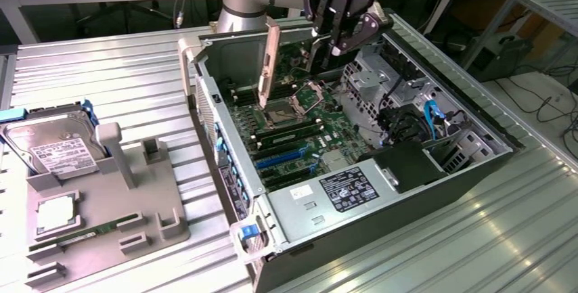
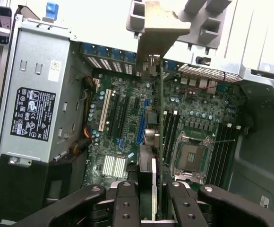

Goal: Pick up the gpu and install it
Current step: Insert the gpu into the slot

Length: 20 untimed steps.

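My gripper (image 1: 327, 48) is shut on the gpu (image 1: 294, 55) and holds it on edge above the open computer case (image 1: 470, 171). The card hangs over the back half of the motherboard (image 1: 302, 134), its pale end bracket (image 1: 268, 63) pointing down beside the case's rear wall. In the wrist view the gpu (image 2: 161, 118) appears edge-on, running from the bracket (image 2: 151, 33) back to my gripper (image 2: 149, 191), with dark fingers (image 2: 127, 203) on either side. The blue expansion slots (image 1: 280, 161) (image 2: 141, 123) lie on the board a little to one side of the card's edge.
The power supply (image 1: 336, 191) (image 2: 33, 104) fills the case's near corner, and drive bays with cables (image 1: 424, 124) line its right side. At the exterior view's left a grey fixture (image 1: 108, 212) holds a silver hard drive (image 1: 54, 145) and a narrow RAM stick (image 1: 81, 236).
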Each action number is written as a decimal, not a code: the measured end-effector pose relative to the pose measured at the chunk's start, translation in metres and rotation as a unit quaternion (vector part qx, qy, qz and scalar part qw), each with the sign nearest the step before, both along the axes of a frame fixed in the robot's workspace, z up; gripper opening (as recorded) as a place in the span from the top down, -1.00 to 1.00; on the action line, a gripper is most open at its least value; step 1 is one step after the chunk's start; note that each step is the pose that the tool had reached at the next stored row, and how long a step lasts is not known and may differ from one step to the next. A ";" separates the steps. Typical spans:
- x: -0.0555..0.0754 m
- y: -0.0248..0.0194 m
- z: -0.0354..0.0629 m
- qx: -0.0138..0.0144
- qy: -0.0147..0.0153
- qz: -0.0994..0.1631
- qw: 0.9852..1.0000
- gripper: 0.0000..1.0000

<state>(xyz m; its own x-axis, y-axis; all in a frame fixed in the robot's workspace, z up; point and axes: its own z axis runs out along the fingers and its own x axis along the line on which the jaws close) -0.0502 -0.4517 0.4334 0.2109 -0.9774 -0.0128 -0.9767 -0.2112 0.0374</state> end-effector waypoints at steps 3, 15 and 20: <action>0.000 0.0000 -0.0003 0.000 0.000 0.007 1.000 0.45; 0.000 0.0000 -0.0079 0.000 0.006 0.018 1.000 0.45; 0.000 0.0000 -0.0113 0.000 0.011 0.020 1.000 0.45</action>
